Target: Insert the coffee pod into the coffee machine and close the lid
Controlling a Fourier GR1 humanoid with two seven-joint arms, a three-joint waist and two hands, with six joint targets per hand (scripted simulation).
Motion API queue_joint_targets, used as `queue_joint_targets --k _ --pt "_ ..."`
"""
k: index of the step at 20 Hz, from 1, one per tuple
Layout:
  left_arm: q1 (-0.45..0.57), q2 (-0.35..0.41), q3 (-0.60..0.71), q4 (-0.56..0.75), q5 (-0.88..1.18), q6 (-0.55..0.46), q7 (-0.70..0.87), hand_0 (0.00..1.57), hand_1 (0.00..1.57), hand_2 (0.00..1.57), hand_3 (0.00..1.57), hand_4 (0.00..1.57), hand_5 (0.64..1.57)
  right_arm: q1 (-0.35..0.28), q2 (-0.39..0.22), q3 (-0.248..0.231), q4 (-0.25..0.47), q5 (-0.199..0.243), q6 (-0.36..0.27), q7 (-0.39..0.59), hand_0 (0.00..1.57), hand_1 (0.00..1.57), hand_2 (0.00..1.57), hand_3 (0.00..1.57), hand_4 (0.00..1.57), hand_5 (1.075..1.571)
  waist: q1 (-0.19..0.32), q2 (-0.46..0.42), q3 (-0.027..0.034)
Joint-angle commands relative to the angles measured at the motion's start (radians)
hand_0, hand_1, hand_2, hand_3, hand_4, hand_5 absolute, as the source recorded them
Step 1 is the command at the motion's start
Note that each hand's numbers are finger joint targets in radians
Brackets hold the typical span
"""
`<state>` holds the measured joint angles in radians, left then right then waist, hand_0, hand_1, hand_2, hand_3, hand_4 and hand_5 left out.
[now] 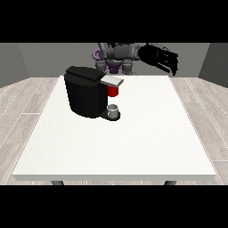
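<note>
The black coffee machine stands on the left half of the white table. Its grey lid juts out to the right, lying nearly flat. Under the lid there is a red thing at the machine. A small grey thing sits on the machine's base below it; I cannot tell whether it is the pod. The hand at the view's right hangs in the air beyond the table's far edge, well apart from the machine, its fingers straight and holding nothing. No hand shows at the view's left.
The robot's torso stands behind the table's far edge, just behind the machine. Wooden floor surrounds the table, with grey walls behind.
</note>
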<state>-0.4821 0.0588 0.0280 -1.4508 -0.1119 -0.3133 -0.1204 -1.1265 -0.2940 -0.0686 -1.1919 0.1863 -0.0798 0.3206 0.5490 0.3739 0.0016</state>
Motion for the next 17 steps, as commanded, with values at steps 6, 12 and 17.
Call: queue_joint_targets --k 6,12,17 --pt "-0.023 0.004 0.021 -0.038 0.029 0.007 0.089 0.00 0.00 0.00 0.00 0.30 1.571 -0.053 0.044 -0.024 0.131 -0.030 0.014 -0.167 0.00 0.00 0.00 0.00 0.00 1.571 -0.047 0.002 -0.0014" --pt "0.050 0.036 0.072 0.008 0.043 0.006 0.032 0.00 0.00 0.00 0.00 0.33 1.571 0.012 0.166 0.060 0.088 -0.034 0.036 -0.270 0.00 0.00 0.00 0.00 0.17 1.571 -0.141 -0.081 -0.0016" --pt "0.130 0.046 0.093 0.048 0.050 0.004 -0.012 0.00 0.00 0.00 0.00 0.27 1.571 0.096 0.281 0.112 0.094 -0.034 0.017 -0.316 0.00 0.00 0.00 0.00 0.26 1.571 -0.219 -0.147 -0.0019"
